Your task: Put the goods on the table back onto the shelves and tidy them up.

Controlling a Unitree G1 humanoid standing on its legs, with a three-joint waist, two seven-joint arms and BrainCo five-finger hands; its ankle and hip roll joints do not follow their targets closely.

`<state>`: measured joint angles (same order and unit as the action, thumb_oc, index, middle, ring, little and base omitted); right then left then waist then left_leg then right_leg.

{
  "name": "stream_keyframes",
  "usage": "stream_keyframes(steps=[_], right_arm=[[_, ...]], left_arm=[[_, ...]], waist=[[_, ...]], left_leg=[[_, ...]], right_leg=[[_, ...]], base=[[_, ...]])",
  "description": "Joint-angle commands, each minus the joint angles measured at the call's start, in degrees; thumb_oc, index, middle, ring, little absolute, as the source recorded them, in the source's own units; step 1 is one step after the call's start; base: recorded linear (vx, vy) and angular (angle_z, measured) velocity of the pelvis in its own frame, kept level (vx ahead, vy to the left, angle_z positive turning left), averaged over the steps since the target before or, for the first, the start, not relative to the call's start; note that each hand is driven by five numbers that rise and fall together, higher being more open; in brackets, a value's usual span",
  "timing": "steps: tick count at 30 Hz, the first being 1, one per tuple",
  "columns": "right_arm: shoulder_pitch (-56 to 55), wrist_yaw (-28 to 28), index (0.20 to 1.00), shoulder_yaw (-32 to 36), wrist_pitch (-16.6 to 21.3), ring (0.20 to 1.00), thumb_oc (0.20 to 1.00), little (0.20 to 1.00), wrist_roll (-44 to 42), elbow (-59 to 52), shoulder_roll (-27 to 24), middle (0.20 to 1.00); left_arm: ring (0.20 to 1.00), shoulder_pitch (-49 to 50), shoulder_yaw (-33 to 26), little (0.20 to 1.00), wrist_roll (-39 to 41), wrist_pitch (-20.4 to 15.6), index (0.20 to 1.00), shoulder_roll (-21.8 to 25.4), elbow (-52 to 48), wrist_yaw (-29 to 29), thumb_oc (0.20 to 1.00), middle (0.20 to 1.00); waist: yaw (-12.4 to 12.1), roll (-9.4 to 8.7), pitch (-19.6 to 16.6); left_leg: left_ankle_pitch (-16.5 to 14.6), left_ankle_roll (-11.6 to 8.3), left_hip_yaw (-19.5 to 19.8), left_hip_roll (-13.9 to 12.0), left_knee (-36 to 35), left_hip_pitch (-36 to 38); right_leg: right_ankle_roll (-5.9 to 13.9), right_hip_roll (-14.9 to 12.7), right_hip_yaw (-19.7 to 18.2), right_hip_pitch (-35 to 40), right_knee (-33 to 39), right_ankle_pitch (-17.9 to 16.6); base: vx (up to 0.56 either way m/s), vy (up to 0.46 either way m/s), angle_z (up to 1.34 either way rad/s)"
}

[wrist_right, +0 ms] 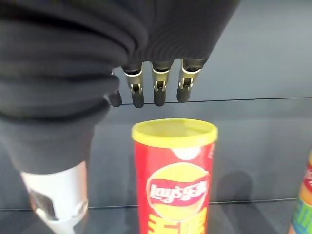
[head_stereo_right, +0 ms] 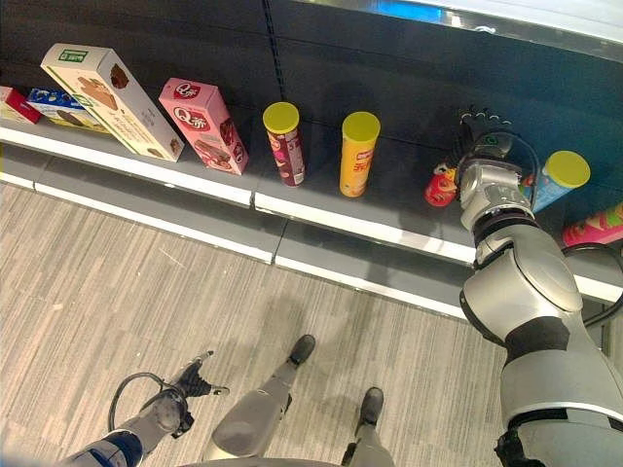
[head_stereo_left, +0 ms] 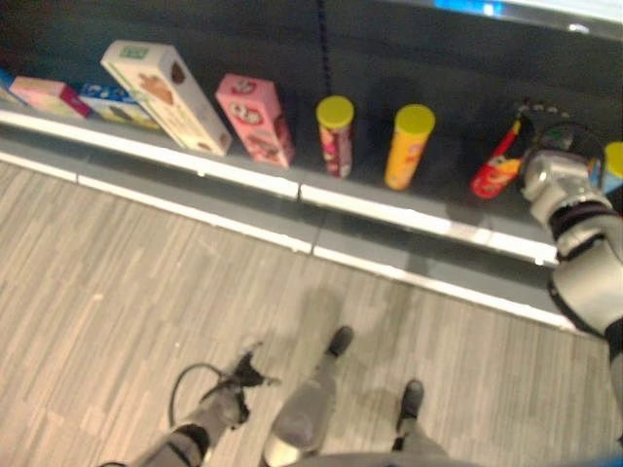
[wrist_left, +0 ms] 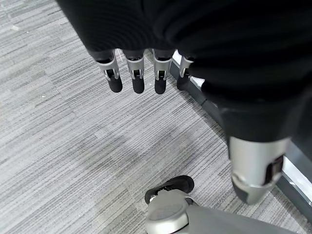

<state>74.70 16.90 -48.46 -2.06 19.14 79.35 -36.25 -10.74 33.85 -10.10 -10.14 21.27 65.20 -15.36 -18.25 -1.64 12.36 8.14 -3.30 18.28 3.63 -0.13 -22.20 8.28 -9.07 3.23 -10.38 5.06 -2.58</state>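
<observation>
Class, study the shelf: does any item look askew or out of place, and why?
No. The large cream box and the pink box stand square, like the upright yellow-lidded cans. The red can stands just beyond the open right hand.

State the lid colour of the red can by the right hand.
Yellow. The red can has a yellow lid, clearest in the right wrist view, just past the right hand.

Grey striped floor (head_stereo_left: 117,282) meets dark shelf (head_stereo_left: 409,209).
</observation>
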Motion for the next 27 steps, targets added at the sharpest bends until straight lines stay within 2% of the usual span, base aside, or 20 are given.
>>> stream_keyframes(steps=[1, 15, 16, 17, 18, 19, 20, 21, 27], right_arm=[[6.6, 2.2, 1.000, -1.9, -0.4, 1.000, 1.000, 1.000, 0.3, -0.1, -5.0, 1.000], [5.0, 1.1, 1.000, -1.4, 0.0, 1.000, 1.000, 1.000, -0.1, -1.1, -3.3, 1.000], [5.0, 1.0, 0.937, -1.4, 0.0, 0.937, 0.937, 0.937, -0.1, -1.1, -3.2, 0.937], [4.9, 0.7, 0.718, -1.5, 0.1, 0.718, 0.718, 0.718, 0.0, -1.3, -3.2, 0.718], [4.9, 0.6, 0.564, -1.5, 0.3, 0.564, 0.564, 0.564, 0.0, -1.3, -3.2, 0.564], [4.9, 0.6, 0.545, -1.5, 0.3, 0.545, 0.545, 0.545, 0.0, -1.3, -3.2, 0.545], [4.6, 0.3, 0.238, -1.6, 0.5, 0.238, 0.238, 0.238, -0.1, -1.6, -3.1, 0.238], [4.5, 0.2, 0.200, -1.7, 0.6, 0.200, 0.200, 0.200, -0.1, -1.6, -3.1, 0.200], [4.3, 0.0, 0.200, -1.9, 0.7, 0.200, 0.200, 0.200, 0.0, -1.9, -3.0, 0.200]], left_arm=[[1.000, -3.0, 0.6, 1.000, 0.7, -0.4, 1.000, 2.2, 1.0, 0.0, 1.000, 1.000], [1.000, -3.3, 0.2, 1.000, 1.2, -0.2, 1.000, 1.9, 1.3, 0.3, 1.000, 1.000], [1.000, -3.3, 0.2, 1.000, 1.2, -0.2, 1.000, 1.9, 1.3, 0.3, 1.000, 1.000], [1.000, -3.2, 0.2, 1.000, 1.1, -0.3, 1.000, 1.9, 1.3, 0.3, 1.000, 1.000], [1.000, -3.2, 0.1, 1.000, 1.1, -0.3, 1.000, 1.9, 1.4, 0.3, 1.000, 1.000], [1.000, -3.2, 0.1, 1.000, 1.1, -0.3, 1.000, 1.9, 1.4, 0.3, 1.000, 1.000], [1.000, -3.1, 0.0, 1.000, 1.1, -0.2, 1.000, 1.9, 1.4, 0.4, 1.000, 1.000], [1.000, -3.1, 0.0, 1.000, 1.1, -0.2, 1.000, 1.9, 1.4, 0.5, 1.000, 1.000], [1.000, -2.9, -0.2, 1.000, 1.3, -0.2, 1.000, 1.9, 1.4, 0.5, 1.000, 1.000]], waist=[[-0.2, -1.06, 1.4], [0.4, -0.93, 1.4], [0.4, -0.94, 1.4], [0.4, -1.00, 1.5], [0.3, -1.00, 1.6], [0.3, -1.00, 1.6], [0.3, -1.07, 1.6], [0.4, -1.08, 1.6], [0.4, -1.19, 1.8]], left_leg=[[-1.8, -0.50, 2.6, 0.1, -4.9, -0.4], [-1.9, -0.50, 2.3, -0.1, -4.9, -0.2], [-1.9, -0.49, 2.3, -0.1, -4.9, -0.2], [-1.9, -0.48, 2.4, -0.1, -4.9, -0.2], [-1.8, -0.50, 2.4, -0.1, -4.9, -0.2], [-1.8, -0.50, 2.4, -0.1, -4.9, -0.2], [-1.8, -0.52, 2.5, -0.1, -4.9, -0.3], [-1.8, -0.53, 2.5, -0.2, -4.9, -0.3], [-1.8, -0.48, 2.4, -0.2, -4.9, -0.2]], right_leg=[[0.72, -2.7, -1.4, 3.3, -0.1, 2.3], [0.49, -2.5, -1.5, 3.2, -0.1, 2.5], [0.48, -2.5, -1.5, 3.3, -0.1, 2.5], [0.46, -2.5, -1.4, 3.3, -0.1, 2.6], [0.45, -2.5, -1.4, 3.3, -0.1, 2.6], [0.45, -2.5, -1.4, 3.3, -0.1, 2.6], [0.44, -2.5, -1.4, 3.3, -0.1, 2.6], [0.43, -2.5, -1.4, 3.2, -0.1, 2.6], [0.39, -2.4, -1.5, 3.3, -0.1, 2.7]], base=[[0.00, 0.000, 0.00], [0.00, 0.000, 0.00], [0.00, 0.000, 0.00], [0.00, 0.000, 0.00], [0.00, 0.000, 0.00], [0.00, 0.000, 0.00], [0.00, 0.000, 0.00], [0.00, 0.000, 0.00], [0.00, 0.000, 0.00]])
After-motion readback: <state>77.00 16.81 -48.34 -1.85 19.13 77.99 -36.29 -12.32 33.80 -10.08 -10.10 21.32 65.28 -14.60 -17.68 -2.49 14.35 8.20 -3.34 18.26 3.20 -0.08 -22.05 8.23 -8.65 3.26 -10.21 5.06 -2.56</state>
